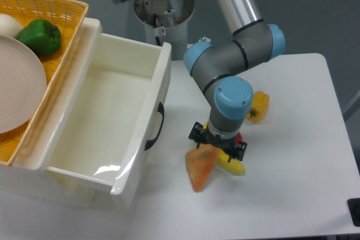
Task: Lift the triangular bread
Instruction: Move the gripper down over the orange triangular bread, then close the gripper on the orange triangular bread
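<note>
Robotics laboratory bench: a grey-and-blue robot arm [236,54] mounted at a plain white table [292,195], with toy food props such as a green pepper [39,36] in a woven basket [50,4] beside a white plastic bin [112,122]

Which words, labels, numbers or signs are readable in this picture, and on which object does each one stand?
None can be read.
The robot base carries a small sticker with a red mark; it is too small and blurred to read.
The white bin, the basket, the toy foods and the pincer show no text.
</note>
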`<action>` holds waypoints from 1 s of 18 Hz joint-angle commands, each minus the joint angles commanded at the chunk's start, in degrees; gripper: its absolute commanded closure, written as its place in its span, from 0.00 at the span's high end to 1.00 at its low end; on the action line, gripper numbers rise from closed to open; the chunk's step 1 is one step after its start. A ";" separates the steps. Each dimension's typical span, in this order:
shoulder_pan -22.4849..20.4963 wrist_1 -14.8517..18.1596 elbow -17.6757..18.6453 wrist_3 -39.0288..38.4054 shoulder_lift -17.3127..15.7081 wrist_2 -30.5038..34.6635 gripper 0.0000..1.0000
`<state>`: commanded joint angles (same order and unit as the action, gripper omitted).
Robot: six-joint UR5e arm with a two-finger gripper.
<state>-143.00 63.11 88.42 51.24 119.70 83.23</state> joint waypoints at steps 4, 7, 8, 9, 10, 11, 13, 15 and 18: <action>0.00 -0.17 -0.09 0.00 1.23 -1.67 1.00; 0.00 -0.18 -0.35 0.18 1.85 -1.76 1.00; 0.00 -0.18 -0.35 0.26 1.85 -1.76 1.00; 0.00 -0.18 -0.35 0.26 1.85 -1.76 1.00; 0.00 -0.18 -0.35 0.44 2.02 -1.76 1.00; 0.00 -0.18 -0.35 0.53 2.29 -1.76 0.99; 0.09 -0.18 -0.35 0.53 2.73 -1.76 0.95; 0.09 -0.18 -0.35 0.53 2.90 -1.76 0.80; 0.09 -0.09 -0.44 0.09 3.17 -1.76 0.66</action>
<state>-142.91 63.02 87.98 51.33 122.87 81.47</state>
